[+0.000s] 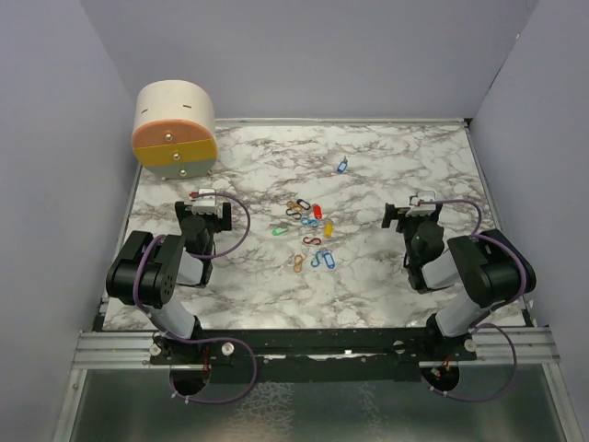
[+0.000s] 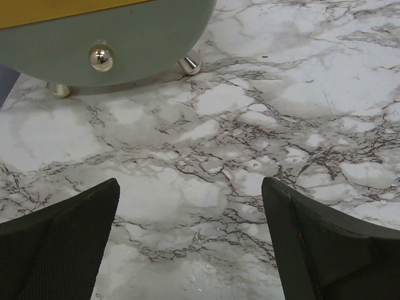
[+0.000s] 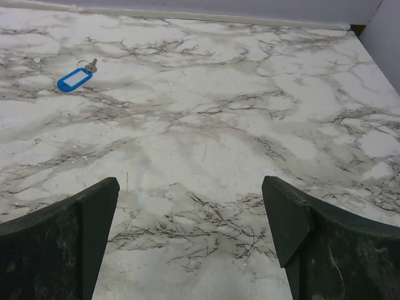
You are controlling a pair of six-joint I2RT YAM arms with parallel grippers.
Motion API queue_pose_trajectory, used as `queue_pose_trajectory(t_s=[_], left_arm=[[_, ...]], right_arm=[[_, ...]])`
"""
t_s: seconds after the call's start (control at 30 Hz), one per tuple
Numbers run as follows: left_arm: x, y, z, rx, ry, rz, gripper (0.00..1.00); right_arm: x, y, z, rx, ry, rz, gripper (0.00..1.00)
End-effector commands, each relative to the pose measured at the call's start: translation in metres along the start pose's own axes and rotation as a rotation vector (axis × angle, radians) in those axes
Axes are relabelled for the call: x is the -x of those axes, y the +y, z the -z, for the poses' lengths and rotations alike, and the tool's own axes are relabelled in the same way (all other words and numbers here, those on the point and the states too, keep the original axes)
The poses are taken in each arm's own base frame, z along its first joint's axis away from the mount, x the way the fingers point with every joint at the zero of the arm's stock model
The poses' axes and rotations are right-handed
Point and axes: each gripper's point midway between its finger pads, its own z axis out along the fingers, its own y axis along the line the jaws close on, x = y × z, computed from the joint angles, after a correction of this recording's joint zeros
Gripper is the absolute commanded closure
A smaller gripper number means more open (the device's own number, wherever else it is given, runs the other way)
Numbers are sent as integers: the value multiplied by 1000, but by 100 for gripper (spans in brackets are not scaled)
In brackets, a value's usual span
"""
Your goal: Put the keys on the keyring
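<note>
The keys are tiny coloured plastic tags lying in a loose cluster (image 1: 310, 235) at the table's centre: a red one (image 1: 317, 212), a yellow one (image 1: 328, 226), a green one (image 1: 279, 230), and blue ones among small coloured clips. A separate blue tag with a metal ring (image 1: 342, 166) lies farther back and also shows in the right wrist view (image 3: 74, 79). My left gripper (image 1: 202, 208) (image 2: 190, 237) is open and empty over bare marble, left of the cluster. My right gripper (image 1: 411, 212) (image 3: 190, 240) is open and empty, right of the cluster.
A round wooden box (image 1: 175, 129) with an orange and yellow drawer front and metal knobs (image 2: 100, 56) stands at the back left, just ahead of my left gripper. Grey walls enclose the marble table (image 1: 386, 276) on three sides.
</note>
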Motion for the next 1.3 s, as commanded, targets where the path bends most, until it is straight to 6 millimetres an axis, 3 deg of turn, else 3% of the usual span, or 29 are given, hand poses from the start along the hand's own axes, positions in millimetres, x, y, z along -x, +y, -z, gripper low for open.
queue_pose_trajectory(t_s=[0.0, 1.03, 1.17, 1.27], left_arm=[[1, 1, -1, 12, -4, 13, 1], [3, 4, -1, 26, -1, 15, 1], [20, 1, -8, 29, 49, -2, 1], [52, -8, -6, -16, -5, -14, 1]], right_arm=[[9, 2, -3, 14, -33, -8, 0], [10, 2, -1, 15, -40, -3, 0], [24, 2, 3, 29, -74, 16, 0], [48, 9, 1, 53, -48, 44, 0]])
